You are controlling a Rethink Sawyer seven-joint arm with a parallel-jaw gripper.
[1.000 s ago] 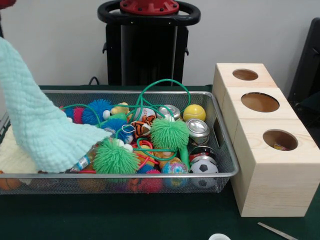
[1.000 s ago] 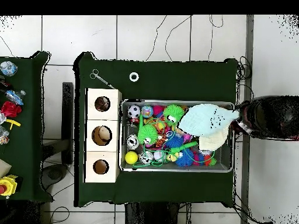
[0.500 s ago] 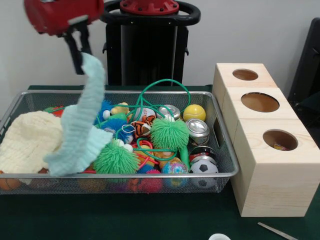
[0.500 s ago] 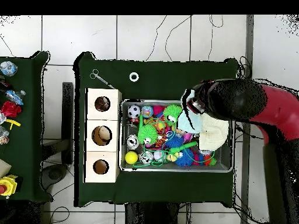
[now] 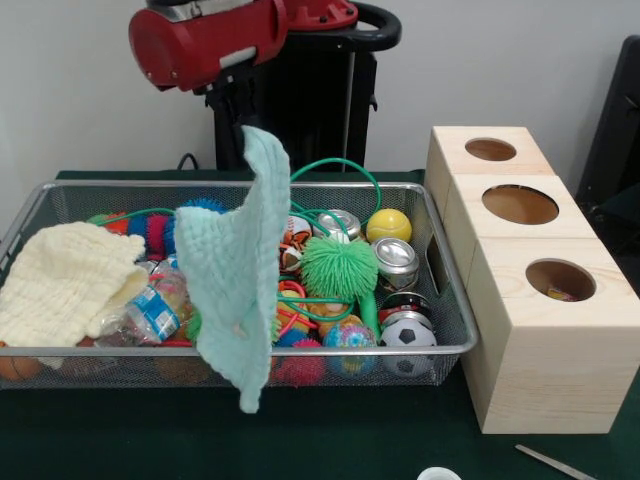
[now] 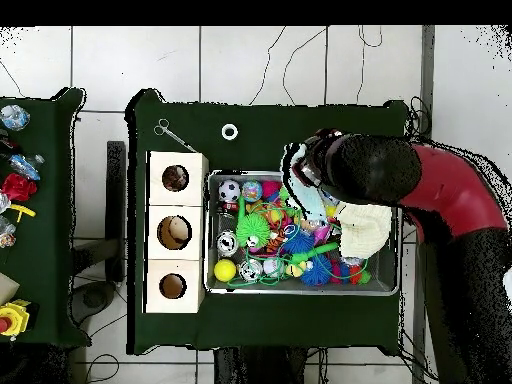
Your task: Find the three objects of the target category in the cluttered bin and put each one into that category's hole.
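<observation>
My gripper (image 5: 240, 118) hangs above the wire bin (image 5: 446, 300), shut on the top corner of a mint green cloth (image 5: 235, 270). The cloth drapes down in front of the bin's middle and hides the toys behind it. In the overhead view the gripper (image 6: 300, 176) is over the bin's (image 6: 300, 291) upper edge with the cloth (image 6: 312, 203) beneath it. A pale yellow knitted cloth (image 5: 60, 280) lies in the bin's left end, beside a plastic bottle (image 5: 150, 312). Right of the bin stands a wooden box (image 5: 545, 350) with three round holes in its top.
The bin also holds a green fuzzy ball (image 5: 338, 266), a yellow ball (image 5: 388, 225), a soccer ball (image 5: 408, 333), tin cans (image 5: 397, 258) and green cord. A metal tool (image 5: 555, 462) and a white ring (image 6: 229, 131) lie on the green table. A side table (image 6: 45, 220) carries more items.
The arm has swung from the bin's left end toward its middle, lifting the mint green cloth clear. That uncovered the yellow cloth and the plastic bottle.
</observation>
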